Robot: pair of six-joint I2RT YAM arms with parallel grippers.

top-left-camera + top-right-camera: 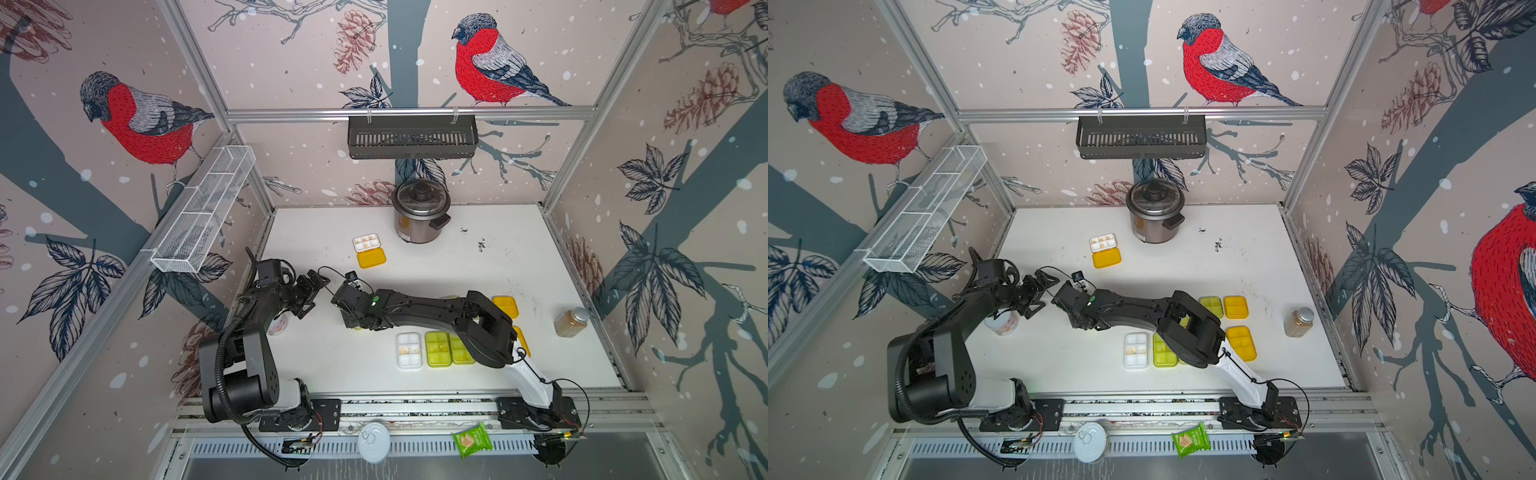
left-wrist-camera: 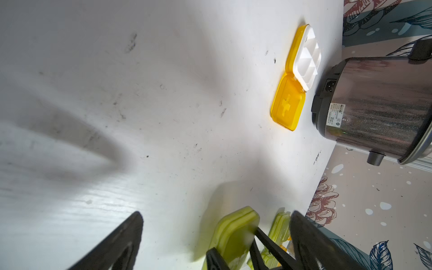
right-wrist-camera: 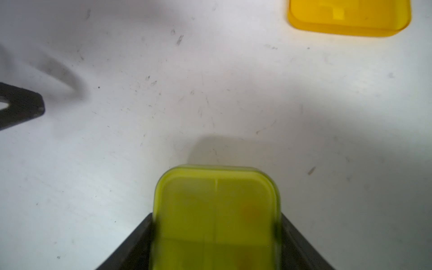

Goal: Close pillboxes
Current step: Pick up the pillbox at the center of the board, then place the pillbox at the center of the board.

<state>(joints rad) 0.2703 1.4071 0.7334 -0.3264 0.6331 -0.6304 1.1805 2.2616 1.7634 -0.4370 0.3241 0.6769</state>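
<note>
Right claw (image 3: 216, 224) is clamped on a lime-green pillbox (image 3: 215, 191) with its lid shut, roughly mid-worktop (image 1: 457, 266), a bit left of centre. Left claw (image 1: 318, 289) sits just to its left, spread wide with nothing in it. Further back, an orange-lidded pillbox (image 1: 369, 249) lies flipped open next to the rice cooker (image 1: 419, 214).

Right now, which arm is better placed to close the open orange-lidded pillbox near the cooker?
Probably left. The left gripper is open and empty, with the open pillbox in its wrist view; the right gripper is shut on a lime-green pillbox.
</note>
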